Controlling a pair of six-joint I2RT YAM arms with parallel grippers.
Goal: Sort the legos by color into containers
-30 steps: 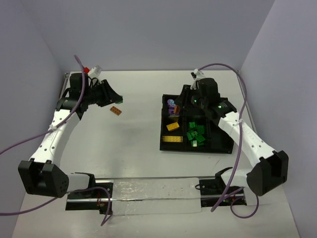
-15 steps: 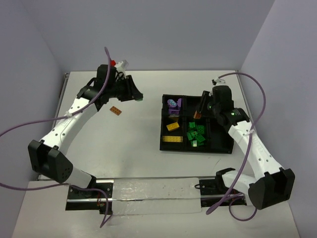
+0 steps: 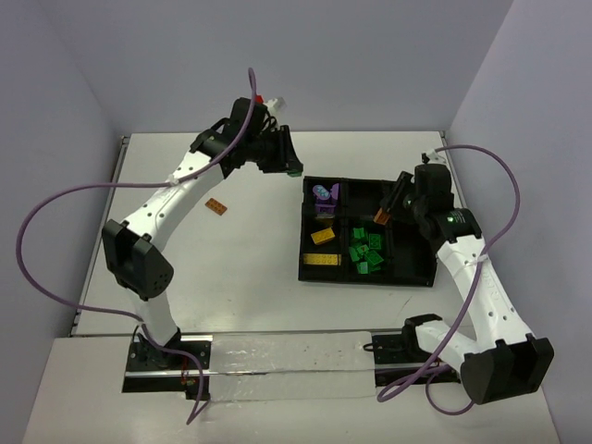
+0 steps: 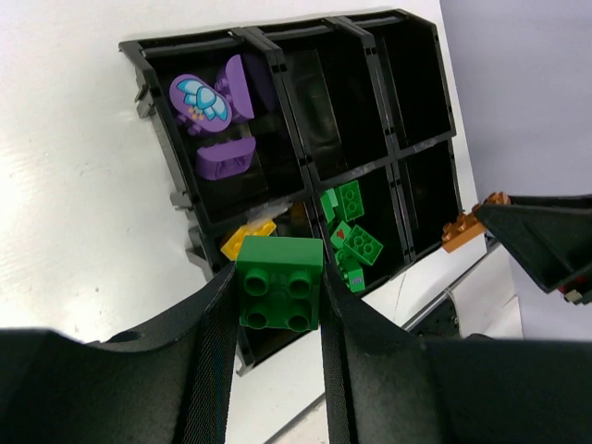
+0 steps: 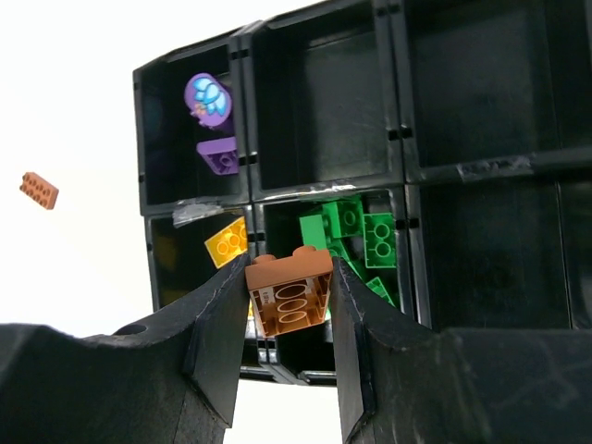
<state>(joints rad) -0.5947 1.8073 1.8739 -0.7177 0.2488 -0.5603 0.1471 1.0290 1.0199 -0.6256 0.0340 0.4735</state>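
Green brick (image 4: 279, 283) is pinched tight in my left end effector (image 4: 276, 301), hovering above the table (image 3: 250, 277) just off the tray's (image 3: 365, 279) far-left corner. Right end effector (image 5: 289, 305) is clamped on an orange brick (image 5: 289, 289) over the tray's right side. Tray's on the right half of the table; purples (image 4: 205, 102) far-left, yellows (image 3: 323, 237) near-left, greens (image 5: 356, 231) near-middle. One more orange piece (image 3: 216, 206) lies on the table's far-left part.

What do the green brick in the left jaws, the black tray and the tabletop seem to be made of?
Green brick: moulded plastic, smooth and slightly glossy, with crisp round studs.
Tray: thin black plastic, probably; its walls catch the light.
Tabletop: unclear, perhaps painted or laminated board; flat, matte white.
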